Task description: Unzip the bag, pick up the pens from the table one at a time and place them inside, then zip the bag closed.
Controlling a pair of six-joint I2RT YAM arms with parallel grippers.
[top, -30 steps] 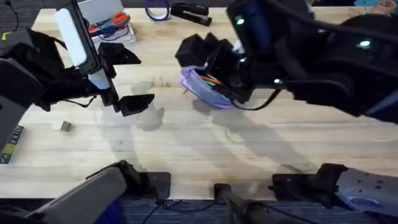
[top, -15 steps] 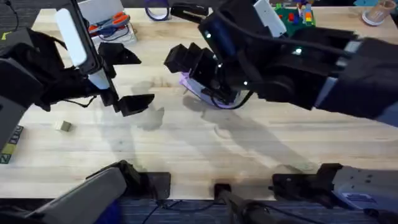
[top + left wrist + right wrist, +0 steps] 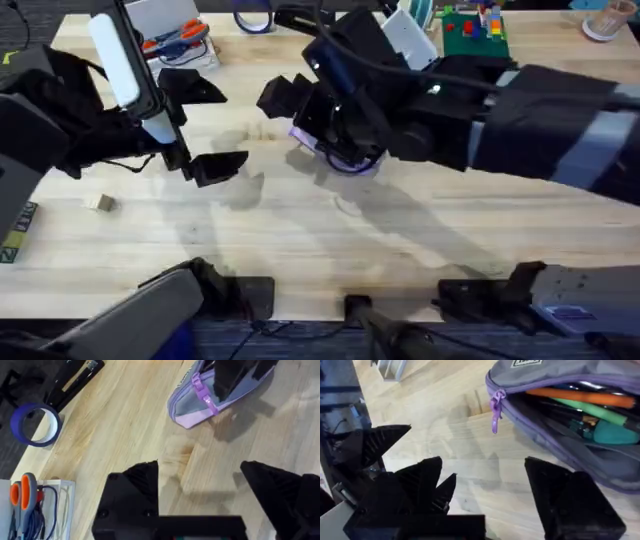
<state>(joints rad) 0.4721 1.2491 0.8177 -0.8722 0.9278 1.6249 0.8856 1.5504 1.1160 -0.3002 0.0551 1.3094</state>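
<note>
The lavender bag lies on the table at centre, its zipper open. In the right wrist view the bag gapes, with an orange pen and a green pen inside and the purple zipper pull hanging at its end. My right gripper is open well above the table beside that end, nothing between its fingers; from overhead the right gripper sits over the bag's left end. My left gripper hovers open to the left, apart from the bag.
A white tray with orange-handled scissors stands at the back left, with a blue tape roll and a black stapler behind the bag. A small block lies at the left. Coloured bricks sit at the back right.
My right arm has swung left and away from the camera, bringing its gripper to the bag's left end. The bag has not moved. The left arm has not moved.
</note>
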